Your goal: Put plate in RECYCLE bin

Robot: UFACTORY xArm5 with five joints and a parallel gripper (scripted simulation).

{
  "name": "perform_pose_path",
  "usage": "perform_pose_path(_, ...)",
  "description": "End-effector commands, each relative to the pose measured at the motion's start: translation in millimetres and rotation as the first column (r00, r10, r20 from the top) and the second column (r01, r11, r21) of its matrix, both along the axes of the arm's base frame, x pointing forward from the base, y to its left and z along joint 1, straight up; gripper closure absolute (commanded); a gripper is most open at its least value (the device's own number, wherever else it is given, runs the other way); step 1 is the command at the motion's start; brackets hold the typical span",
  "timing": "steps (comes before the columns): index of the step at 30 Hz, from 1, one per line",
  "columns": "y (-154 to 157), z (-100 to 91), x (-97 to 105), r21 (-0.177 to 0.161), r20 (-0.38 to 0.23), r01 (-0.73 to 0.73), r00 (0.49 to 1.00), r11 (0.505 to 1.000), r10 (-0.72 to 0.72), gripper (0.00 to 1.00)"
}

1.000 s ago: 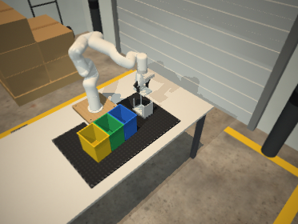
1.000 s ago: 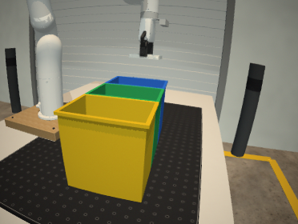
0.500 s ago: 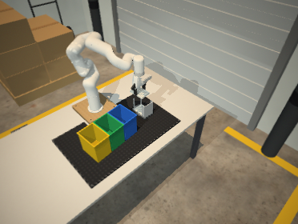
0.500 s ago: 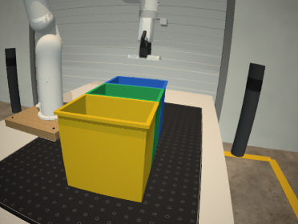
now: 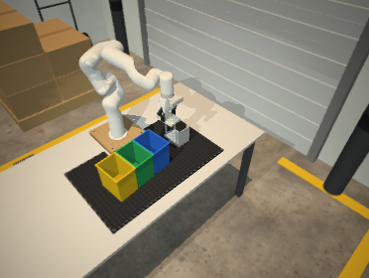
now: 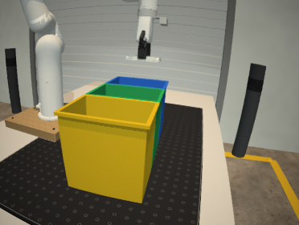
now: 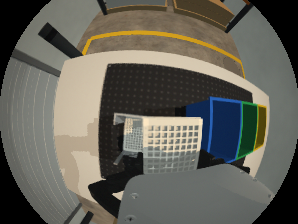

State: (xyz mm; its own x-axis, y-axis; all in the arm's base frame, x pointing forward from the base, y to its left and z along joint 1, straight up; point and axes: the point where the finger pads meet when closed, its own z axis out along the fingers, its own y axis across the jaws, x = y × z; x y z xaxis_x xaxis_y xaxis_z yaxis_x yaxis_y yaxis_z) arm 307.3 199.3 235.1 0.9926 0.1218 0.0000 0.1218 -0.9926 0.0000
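My gripper [image 5: 169,118] is shut on the white 96-well plate [image 7: 172,144] and holds it flat in the air above the stack rack K1 [image 5: 177,134]. In the exterior view the plate [image 6: 141,59] hangs under the black fingers [image 6: 142,51], beyond and above the blue bin. The rack [image 7: 127,141] shows under the plate in the wrist view; I cannot make out the lower plate in it. The yellow bin [image 5: 116,176] stands upright at the near end of the row, also large in the exterior view [image 6: 106,146] and at the right edge of the wrist view [image 7: 261,125].
A green bin [image 5: 136,160] and a blue bin [image 5: 155,148] stand upright in a row with the yellow one on the black perforated mat [image 5: 144,174]. The arm's base sits on a wooden plate [image 5: 115,135]. Black posts [image 6: 248,110] stand beside the table.
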Motion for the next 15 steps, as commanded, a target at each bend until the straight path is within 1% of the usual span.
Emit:
perform_pose_path(1, -12.0, 1.1, 3.0, 0.002, 0.004, 0.000, 1.000, 1.000, 0.000, 1.00)
perform_pose_path(4, -21.9, 0.7, 4.6, 0.002, 0.004, 0.000, 1.000, 1.000, 0.000, 1.00)
perform_pose_path(6, -21.9, 0.7, 4.6, 0.002, 0.004, 0.000, 1.000, 1.000, 0.000, 1.00)
perform_pose_path(15, -51.5, -0.3, 9.6, 0.002, 0.004, 0.000, 1.000, 1.000, 0.000, 1.00)
